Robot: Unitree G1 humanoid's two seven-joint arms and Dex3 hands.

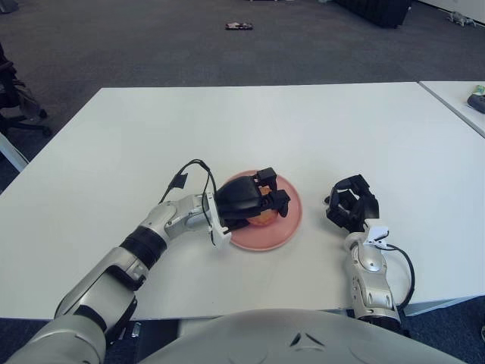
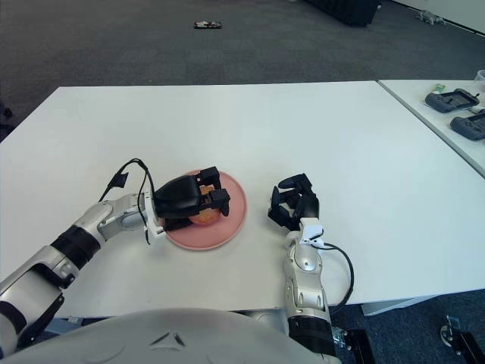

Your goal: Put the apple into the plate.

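Dark grey carpet (image 1: 151, 53) covers the floor of the room, and a big white table (image 1: 303, 129) stands on it, right in front of the robot. A pink plate (image 1: 282, 225) sits on the table, close to the robot's edge of it.

All the places below are told from the plate.

The apple (image 1: 263, 218) is on the plate, near its middle. Only a small orange and red part of it shows, because the hand covers most of it.

The left hand (image 1: 246, 200) is right over the plate. It comes in from the plate's left side. Its black fingers (image 2: 215, 199) are curled around the apple and hold it from above. The silver left arm (image 1: 155, 231) stretches away from the plate to the left and back toward the robot. A thin black wire (image 1: 191, 168) loops up beside the wrist.

The right hand (image 1: 352, 203) shows to the right of the plate, a little apart from it. Its black fingers are curled and hold nothing.

Far behind the plate, a small dark thing (image 1: 239, 26) lies on the carpet. Well off to the right of the plate stands a second white table (image 2: 447, 114) with two dark gadgets (image 2: 455, 98) on it.
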